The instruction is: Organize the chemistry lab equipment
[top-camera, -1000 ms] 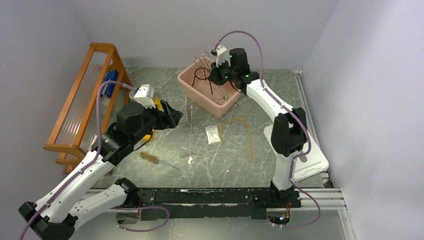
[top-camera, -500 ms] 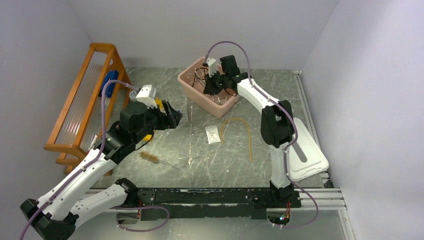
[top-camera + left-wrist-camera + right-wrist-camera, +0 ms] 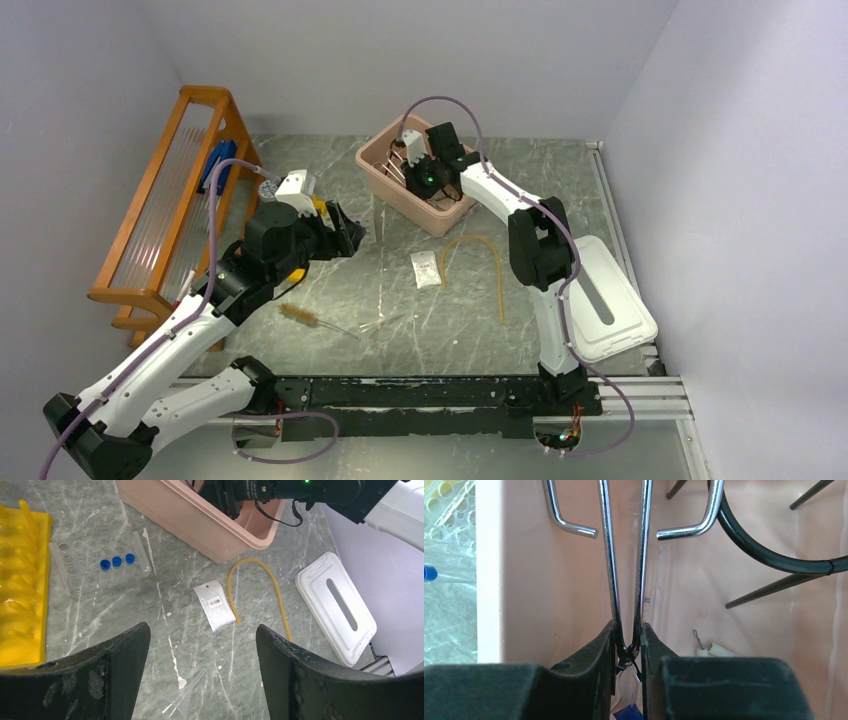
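The right gripper (image 3: 629, 647) is nearly closed, its pads pinching the two thin arms of the chrome metal tongs (image 3: 610, 570) just above their pivot. It holds them inside the pink plastic tub (image 3: 385, 182), at 12 o'clock on the table. The black wire tripod (image 3: 794, 566) lies in the tub at 2 o'clock from the tongs.

The left gripper (image 3: 202, 632) hangs above the table at 9 o'clock, spread wide and holding nothing.

On the grey marbled table (image 3: 440, 320), three blue-capped clear tubes (image 3: 117, 562) stand in a clear plastic rack beside the yellow plastic tube rack (image 3: 20, 590). The tan rubber tubing (image 3: 276, 587) arches at the centre, with a small clear plastic bag (image 3: 215, 605) just beside it at 9 o'clock. The brown-bristle wire brush (image 3: 300, 316) lies at 7 o'clock, the white rectangular lid (image 3: 315, 587) at 4 o'clock, and an orange wooden rack (image 3: 160, 200) at 9 o'clock. Pale walls enclose the table.
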`<move>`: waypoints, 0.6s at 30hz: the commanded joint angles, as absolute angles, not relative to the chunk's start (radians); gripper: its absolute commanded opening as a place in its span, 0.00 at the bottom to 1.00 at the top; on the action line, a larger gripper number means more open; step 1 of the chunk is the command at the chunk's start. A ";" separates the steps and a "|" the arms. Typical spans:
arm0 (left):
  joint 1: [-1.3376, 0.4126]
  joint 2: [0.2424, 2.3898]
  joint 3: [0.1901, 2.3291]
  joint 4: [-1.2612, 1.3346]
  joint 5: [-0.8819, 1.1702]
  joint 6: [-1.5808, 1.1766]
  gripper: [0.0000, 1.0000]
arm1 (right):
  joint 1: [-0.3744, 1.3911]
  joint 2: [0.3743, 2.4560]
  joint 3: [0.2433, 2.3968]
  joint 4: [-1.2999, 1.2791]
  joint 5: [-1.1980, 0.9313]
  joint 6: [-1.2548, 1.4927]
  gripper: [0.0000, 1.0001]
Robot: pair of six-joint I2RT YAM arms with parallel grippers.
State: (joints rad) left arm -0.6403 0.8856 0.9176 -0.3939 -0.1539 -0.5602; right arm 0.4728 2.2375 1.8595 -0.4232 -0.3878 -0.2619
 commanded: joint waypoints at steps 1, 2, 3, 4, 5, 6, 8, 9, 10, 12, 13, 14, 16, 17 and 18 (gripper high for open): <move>-0.638 0.875 0.922 -0.393 -0.169 -0.548 0.81 | 0.478 2.249 1.890 -0.417 -0.349 -0.268 0.23; -0.638 0.876 0.922 -0.393 -0.169 -0.548 0.81 | 0.477 2.247 1.888 -0.415 -0.353 -0.267 0.25; -0.638 0.875 0.921 -0.394 -0.170 -0.546 0.81 | 0.477 2.244 1.883 -0.412 -0.359 -0.265 0.26; -0.637 0.874 0.918 -0.394 -0.171 -0.546 0.81 | 0.477 2.241 1.876 -0.405 -0.361 -0.263 0.27; -0.638 0.873 0.917 -0.394 -0.173 -0.547 0.81 | 0.478 2.240 1.874 -0.404 -0.365 -0.264 0.28; -0.638 0.868 0.914 -0.393 -0.175 -0.549 0.81 | 0.477 2.242 1.879 -0.411 -0.375 -0.266 0.28; -0.638 0.863 0.907 -0.388 -0.174 -0.550 0.81 | 0.478 2.243 1.887 -0.426 -0.388 -0.270 0.28; -0.638 0.860 0.903 -0.386 -0.175 -0.551 0.81 | 0.478 2.241 1.887 -0.425 -0.394 -0.270 0.28; -0.638 0.859 0.901 -0.385 -0.176 -0.551 0.81 | 0.478 2.240 1.887 -0.427 -0.398 -0.271 0.28; -0.638 0.858 0.899 -0.386 -0.176 -0.550 0.81 | 0.477 2.237 1.888 -0.431 -0.408 -0.270 0.28; -0.638 0.860 0.899 -0.388 -0.177 -0.549 0.81 | 0.477 2.236 1.890 -0.434 -0.410 -0.269 0.28; -0.638 0.860 0.899 -0.389 -0.177 -0.547 0.81 | 0.478 2.234 1.891 -0.435 -0.412 -0.266 0.28; -0.638 0.862 0.900 -0.390 -0.179 -0.545 0.81 | 0.477 2.223 1.893 -0.433 -0.418 -0.255 0.28; -0.638 0.861 0.899 -0.388 -0.178 -0.545 0.81 | 0.478 2.213 1.892 -0.432 -0.426 -0.249 0.29; -0.638 0.861 0.899 -0.388 -0.179 -0.543 0.81 | 0.477 2.200 1.891 -0.428 -0.435 -0.241 0.29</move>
State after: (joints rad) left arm -0.6403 0.8715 0.9058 -0.3939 -0.1577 -0.5602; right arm 0.4774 2.2375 1.8610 -0.4286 -0.4007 -0.2619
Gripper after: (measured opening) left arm 0.810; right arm 0.283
